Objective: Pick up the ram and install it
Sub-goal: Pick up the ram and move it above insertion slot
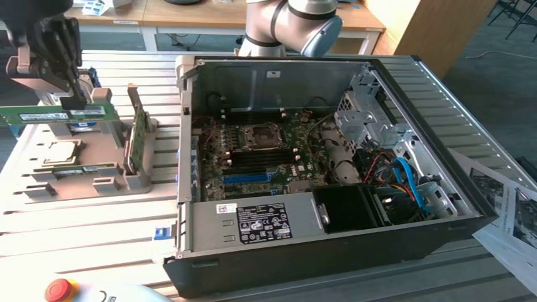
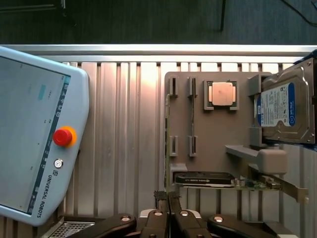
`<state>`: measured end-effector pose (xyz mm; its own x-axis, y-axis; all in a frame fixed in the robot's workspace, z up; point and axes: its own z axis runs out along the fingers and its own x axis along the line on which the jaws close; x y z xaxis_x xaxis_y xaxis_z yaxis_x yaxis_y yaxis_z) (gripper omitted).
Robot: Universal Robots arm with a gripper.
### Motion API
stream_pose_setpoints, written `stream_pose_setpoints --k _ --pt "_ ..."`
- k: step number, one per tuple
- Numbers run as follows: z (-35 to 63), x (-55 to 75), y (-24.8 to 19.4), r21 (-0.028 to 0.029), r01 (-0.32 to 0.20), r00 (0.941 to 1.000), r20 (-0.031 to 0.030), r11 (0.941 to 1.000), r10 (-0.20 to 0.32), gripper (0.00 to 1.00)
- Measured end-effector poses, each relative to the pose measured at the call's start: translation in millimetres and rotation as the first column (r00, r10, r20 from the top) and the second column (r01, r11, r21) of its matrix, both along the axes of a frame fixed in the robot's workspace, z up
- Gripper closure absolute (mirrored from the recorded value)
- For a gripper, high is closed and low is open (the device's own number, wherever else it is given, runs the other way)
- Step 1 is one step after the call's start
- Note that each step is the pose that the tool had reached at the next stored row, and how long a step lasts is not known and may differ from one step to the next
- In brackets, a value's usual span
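Observation:
The ram (image 1: 50,114), a long green stick with a white label, hangs level above the grey parts holder (image 1: 100,173) at the exterior view's left. My gripper (image 1: 74,100) is shut on it from above. In the wrist view my fingertips (image 2: 159,197) are pressed together, and the held ram (image 2: 167,129) shows edge-on as a thin green line running out from them beside the holder (image 2: 208,144). A second green stick (image 1: 134,135) stands on edge in the holder. The open computer case (image 1: 419,94) with its motherboard (image 1: 260,154) lies to the exterior view's right of the holder.
The holder also carries a square silver processor (image 2: 221,94), a blue-labelled hard drive (image 2: 285,106) and a black card (image 2: 203,178). A teach pendant with a red button (image 2: 63,137) lies on the slatted table (image 2: 124,124). Papers (image 1: 512,214) lie beside the case.

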<state>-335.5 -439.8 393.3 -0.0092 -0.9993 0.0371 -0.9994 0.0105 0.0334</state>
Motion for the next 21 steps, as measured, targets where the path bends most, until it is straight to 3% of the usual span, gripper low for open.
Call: stream_pose_setpoints --k 21 --pt "-0.1 42.9 -4.5 0.0001 0.0 1.0 0.0001 1.0 0.0 0.88"
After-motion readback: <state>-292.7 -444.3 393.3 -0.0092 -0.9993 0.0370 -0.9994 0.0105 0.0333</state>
